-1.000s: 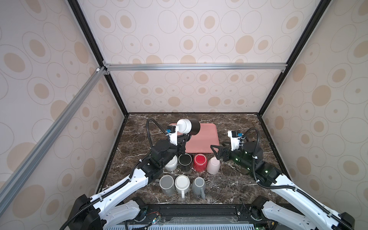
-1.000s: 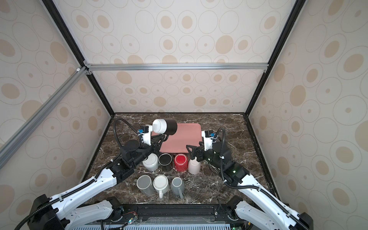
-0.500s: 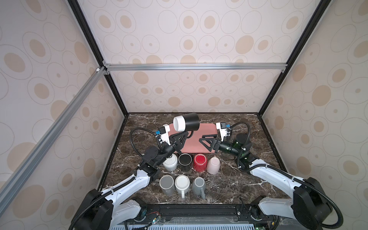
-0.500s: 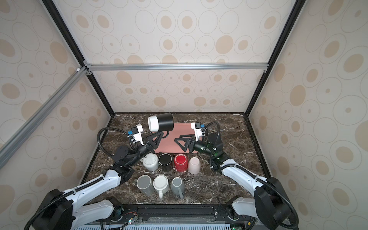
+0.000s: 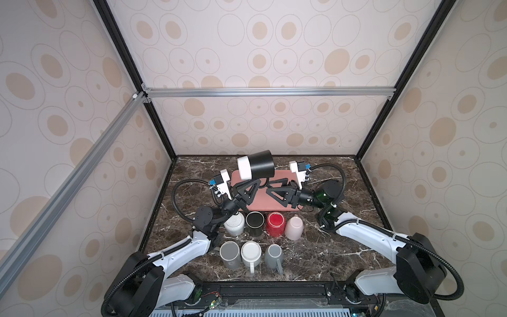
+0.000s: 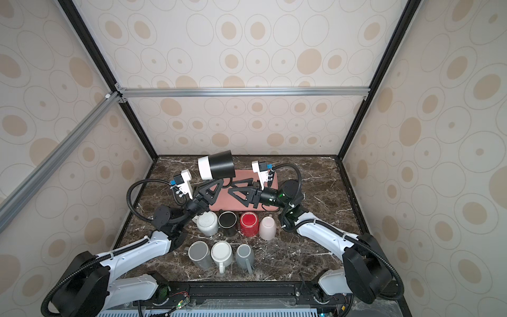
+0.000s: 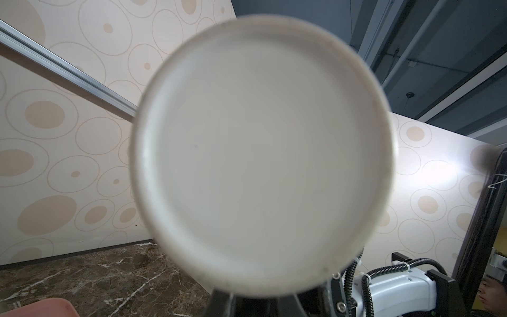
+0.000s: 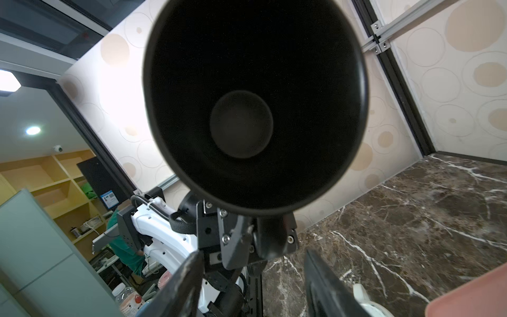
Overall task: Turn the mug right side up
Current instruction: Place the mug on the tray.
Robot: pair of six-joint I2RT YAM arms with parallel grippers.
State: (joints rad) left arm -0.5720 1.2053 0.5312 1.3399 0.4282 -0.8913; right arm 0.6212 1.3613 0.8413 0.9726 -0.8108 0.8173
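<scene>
left gripper [image 5: 253, 181] held a black white-based ceramic mug [image 5: 258, 164] sideways in the air; right gripper [image 5: 270, 186] stood half-open, empty.

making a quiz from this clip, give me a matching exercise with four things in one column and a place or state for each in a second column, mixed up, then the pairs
Things
1. black mug with white base
2. pink mug
3. smooth white mug
4. right claw

Places and states
A. middle of the front row of three mugs
B. open, nothing between its fingers
C. on its side in the air, gripped by the left claw
D. right end of the row of four mugs

Pairs: 1-C, 2-D, 3-A, 4-B
</scene>
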